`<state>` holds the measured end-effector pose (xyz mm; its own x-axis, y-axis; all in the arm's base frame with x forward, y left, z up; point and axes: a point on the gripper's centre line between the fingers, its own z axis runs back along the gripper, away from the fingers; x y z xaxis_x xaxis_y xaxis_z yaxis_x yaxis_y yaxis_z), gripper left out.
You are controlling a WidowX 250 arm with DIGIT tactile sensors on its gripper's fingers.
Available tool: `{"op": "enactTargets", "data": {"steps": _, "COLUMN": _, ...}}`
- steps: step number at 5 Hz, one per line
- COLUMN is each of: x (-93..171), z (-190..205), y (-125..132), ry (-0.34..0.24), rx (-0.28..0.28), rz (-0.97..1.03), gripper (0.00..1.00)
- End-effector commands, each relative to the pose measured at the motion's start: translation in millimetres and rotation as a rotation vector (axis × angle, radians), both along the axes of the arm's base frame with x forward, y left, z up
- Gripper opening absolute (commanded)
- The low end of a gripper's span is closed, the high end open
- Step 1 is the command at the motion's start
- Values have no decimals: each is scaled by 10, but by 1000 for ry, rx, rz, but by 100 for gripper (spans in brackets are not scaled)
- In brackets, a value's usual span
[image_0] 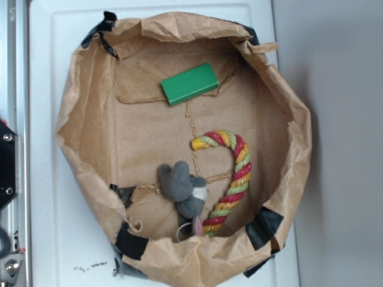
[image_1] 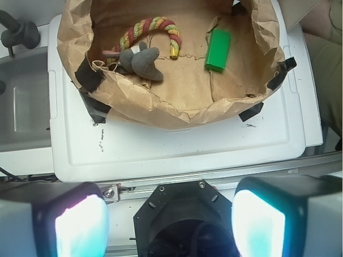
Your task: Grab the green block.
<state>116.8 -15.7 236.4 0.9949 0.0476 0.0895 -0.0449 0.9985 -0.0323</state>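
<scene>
A: In the exterior view?
B: The green block (image_0: 190, 84) lies inside the paper-bag basin (image_0: 84, 119), well apart from the rope cane (image_0: 230, 179).
A: And the wrist view?
B: The gripper (image_1: 170, 219) gapes wide, empty, outside the basin; the block lies well apart from the cane's tip.

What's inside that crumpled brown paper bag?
Inside the paper bag lie a green block, a striped rope cane and a grey plush toy. The toy touches the cane. Anything beneath them is hidden.
</scene>
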Motion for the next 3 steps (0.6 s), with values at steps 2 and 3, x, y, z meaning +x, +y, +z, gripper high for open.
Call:
{"op": "enactTargets", "data": {"steps": 2, "x": 161, "z": 16, "y": 59, "ry": -49, "rx": -52, "rz": -25, "gripper": 100}}
{"op": "enactTargets", "data": {"steps": 3, "x": 206, "z": 34, "y": 255, "ry": -52, "rx": -67, "rz": -7, "gripper": 100}}
